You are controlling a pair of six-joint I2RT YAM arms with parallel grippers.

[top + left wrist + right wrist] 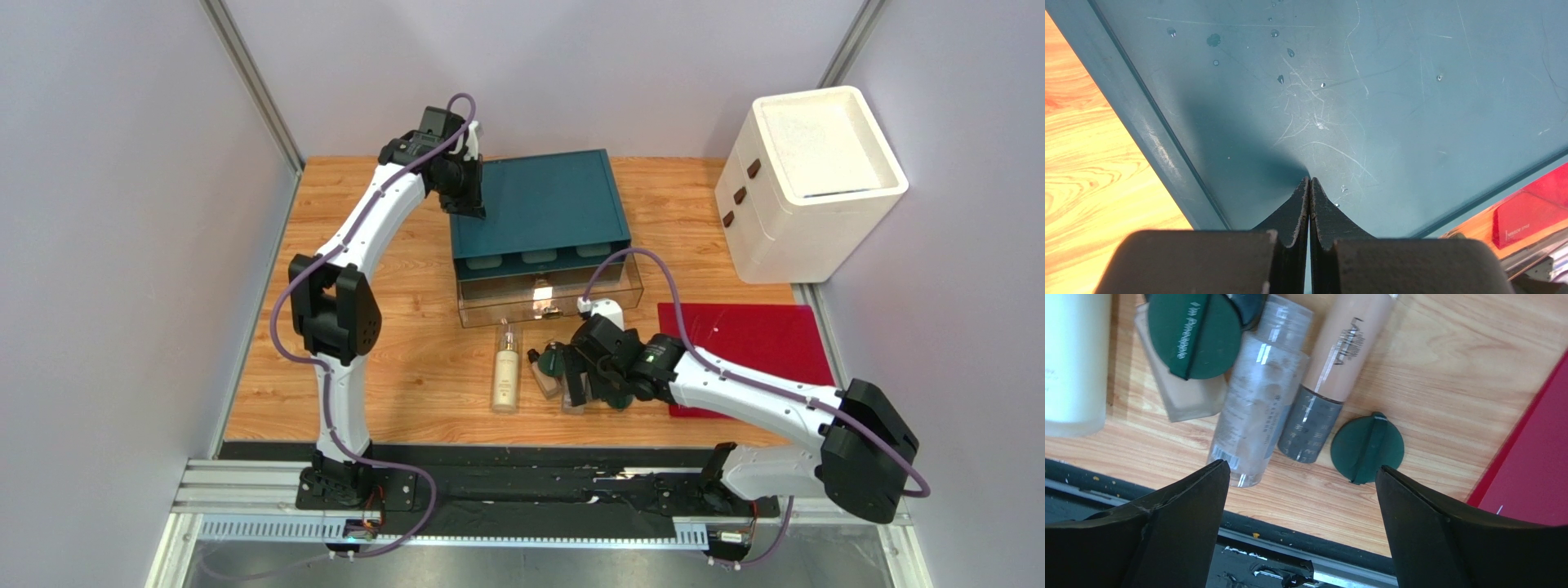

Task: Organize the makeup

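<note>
The makeup lies in a cluster on the wooden table in front of the teal box (pixel 540 202). The tall cream bottle with gold cap (pixel 504 374) lies flat at its left. The right wrist view shows a clear bottle (pixel 1260 398), a beige tube with a grey cap (pixel 1339 361), a dark green disc (pixel 1367 447) on the wood, and a second green disc (pixel 1194 334) resting on a beige piece. My right gripper (pixel 1301 470) is open and empty, low over the cluster's near side (pixel 586 390). My left gripper (pixel 1309 179) is shut and empty over the teal box's top, near its left edge (pixel 470 196).
A clear drawer (pixel 550 294) is pulled out at the teal box's front with a small item inside. The red mat (pixel 748 343) lies right of the cluster. A white box (pixel 810 178) stands at the back right. A black rail (pixel 1278 539) runs along the table's near edge.
</note>
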